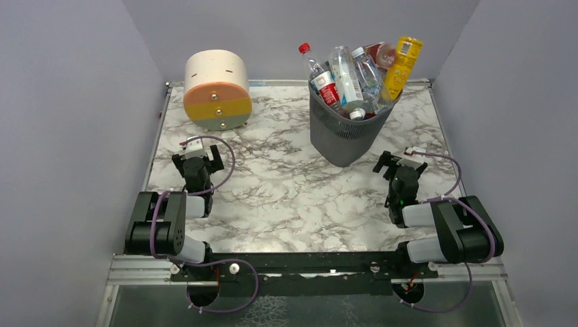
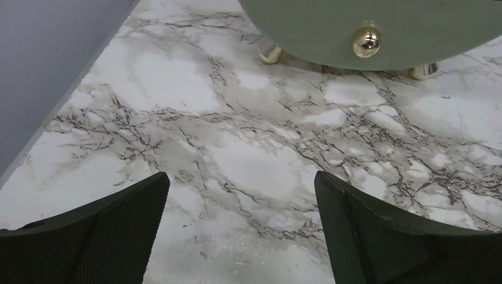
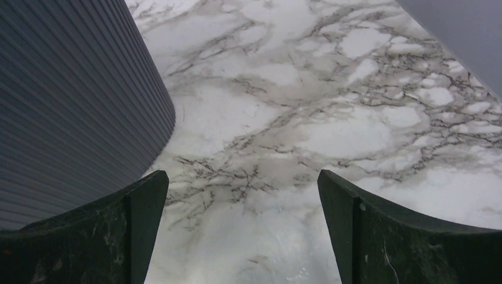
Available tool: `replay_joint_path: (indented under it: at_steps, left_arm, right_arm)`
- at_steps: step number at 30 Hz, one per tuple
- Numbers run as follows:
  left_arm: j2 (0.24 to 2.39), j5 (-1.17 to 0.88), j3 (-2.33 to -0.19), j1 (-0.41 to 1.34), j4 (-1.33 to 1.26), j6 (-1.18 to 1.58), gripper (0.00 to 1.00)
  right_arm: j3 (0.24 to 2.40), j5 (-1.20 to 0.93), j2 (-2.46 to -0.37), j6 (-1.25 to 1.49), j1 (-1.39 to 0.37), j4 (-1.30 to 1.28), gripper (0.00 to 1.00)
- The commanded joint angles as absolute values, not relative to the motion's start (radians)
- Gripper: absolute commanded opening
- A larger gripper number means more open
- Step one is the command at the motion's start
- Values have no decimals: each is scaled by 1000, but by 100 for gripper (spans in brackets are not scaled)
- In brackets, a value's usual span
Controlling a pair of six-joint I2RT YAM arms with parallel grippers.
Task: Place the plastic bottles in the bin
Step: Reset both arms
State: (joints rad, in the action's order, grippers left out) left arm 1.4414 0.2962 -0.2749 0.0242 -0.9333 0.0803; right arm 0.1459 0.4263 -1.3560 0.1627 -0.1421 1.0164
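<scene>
The dark grey mesh bin (image 1: 344,133) stands at the back right of the marble table, and several plastic bottles stick out of its top: a clear one with a red cap (image 1: 319,75), a clear one with a white label (image 1: 345,78) and a yellow one (image 1: 402,65). My left gripper (image 1: 198,158) rests low near the table's left side, open and empty. My right gripper (image 1: 402,165) sits just right of the bin, open and empty. In the right wrist view the bin's ribbed wall (image 3: 71,100) fills the left, with bare marble between the fingers (image 3: 136,225).
A round beige, orange and yellow drawer unit (image 1: 217,88) stands at the back left; its lower front and brass knob (image 2: 366,40) show at the top of the left wrist view. Grey walls enclose the table on three sides.
</scene>
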Motion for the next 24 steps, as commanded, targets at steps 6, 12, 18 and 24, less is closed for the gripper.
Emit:
replay_joint_path:
  at_steps: [6,12,18,24]
  left_arm:
    - [1530,102,-277,-46,-1135,77,99]
    - [1555,-11,-188,-42,-1328,30,99]
    - [1649,-105,-189,-34,-1439,-17,99]
    - [1644,-111,-236,-35,-1336,-21,99]
  right_arm:
    - [207,317,-1496,102,-137,1234,100]
    - [147,136,-1519,12,-138,1368,100]
    - [197,53,-1588,-26,-144,1323,100]
    - [246,27,-1633,-31,-144,1309,99]
